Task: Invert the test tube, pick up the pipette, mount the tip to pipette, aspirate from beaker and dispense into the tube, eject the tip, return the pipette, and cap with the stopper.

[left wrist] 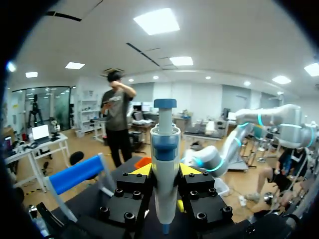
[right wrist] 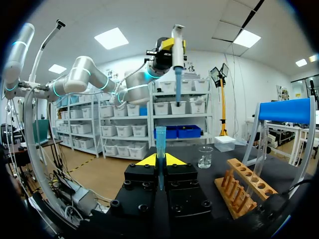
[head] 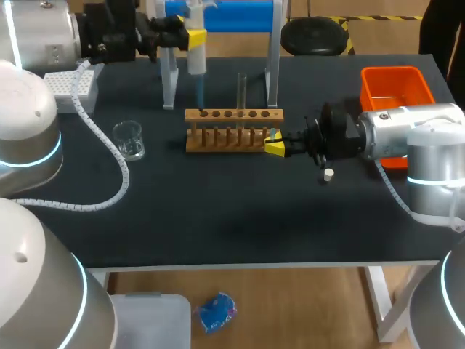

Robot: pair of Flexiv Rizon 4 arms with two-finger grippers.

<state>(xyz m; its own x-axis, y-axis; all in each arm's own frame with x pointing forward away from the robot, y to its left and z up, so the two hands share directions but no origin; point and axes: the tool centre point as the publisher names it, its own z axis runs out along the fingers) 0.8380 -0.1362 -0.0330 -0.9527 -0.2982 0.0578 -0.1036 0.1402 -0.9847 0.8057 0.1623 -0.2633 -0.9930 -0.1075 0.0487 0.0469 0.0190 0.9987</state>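
Note:
High over the table's back edge, my left gripper (head: 195,36) is shut on the white and blue pipette (head: 197,62); in its wrist view the pipette (left wrist: 165,149) stands upright between the yellow tips (left wrist: 165,172). My right gripper (head: 275,147), beside the right end of the wooden rack (head: 232,132), is shut on a blue pipette tip (right wrist: 160,144) that points down. A clear test tube (head: 242,91) stands upright in the rack. The glass beaker (head: 129,139) sits to the left. A small white stopper (head: 328,174) lies under my right arm.
A white tip box (head: 73,86) is at the back left. An orange bin (head: 392,91) stands at the back right. The blue-topped pipette stand (head: 218,14) rises behind the rack, its legs either side of the tube.

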